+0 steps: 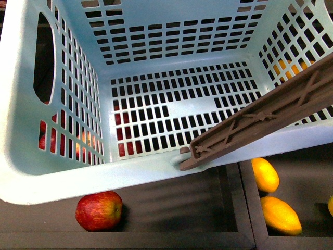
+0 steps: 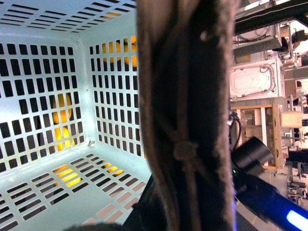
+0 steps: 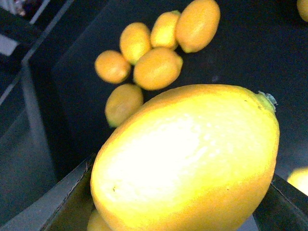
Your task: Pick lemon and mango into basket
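Clamping the lemon [image 3: 185,154] between both jaws, the right gripper [image 3: 178,199] holds it above the dark tray [image 3: 250,43] where the other lemons [image 3: 156,67] lie, probably for clearance on the way to the basket [image 1: 130,174]. No fruit lies inside the basket, so delivery is judged pending. The brown handle [image 2: 187,96] fills the left wrist view and hides the left gripper's jaws, so their state cannot be told.
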You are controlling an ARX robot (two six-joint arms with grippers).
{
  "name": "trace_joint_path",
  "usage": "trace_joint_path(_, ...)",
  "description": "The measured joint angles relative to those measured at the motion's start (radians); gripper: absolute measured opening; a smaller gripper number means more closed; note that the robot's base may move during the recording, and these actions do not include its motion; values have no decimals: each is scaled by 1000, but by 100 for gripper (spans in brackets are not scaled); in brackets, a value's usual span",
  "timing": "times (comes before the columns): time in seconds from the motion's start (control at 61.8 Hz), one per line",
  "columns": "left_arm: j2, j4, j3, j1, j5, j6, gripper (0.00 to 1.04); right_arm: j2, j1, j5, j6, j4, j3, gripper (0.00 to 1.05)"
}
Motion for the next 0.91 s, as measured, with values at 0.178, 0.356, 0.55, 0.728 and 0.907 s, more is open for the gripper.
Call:
trace_joint_path(0.178,0,0,0,0,1,0,4,-305,40,-48,-44,-82,-100,78)
trace_joint_path(0.356,0,0,0,0,1,0,4,-499,184,-28,-5,-62,-146,78)
trace_joint_path(0.55,0,0,0,0,0,0,4,-529,441,103,78,-18,-134,78)
trace_joint_path(0.728,0,0,0,0,2,0,4,-509,608,192,109,3,-132,78)
trace_joint_path(0.907,0,0,0,0,-1,0,4,-495,718,246,106,3,-139,78)
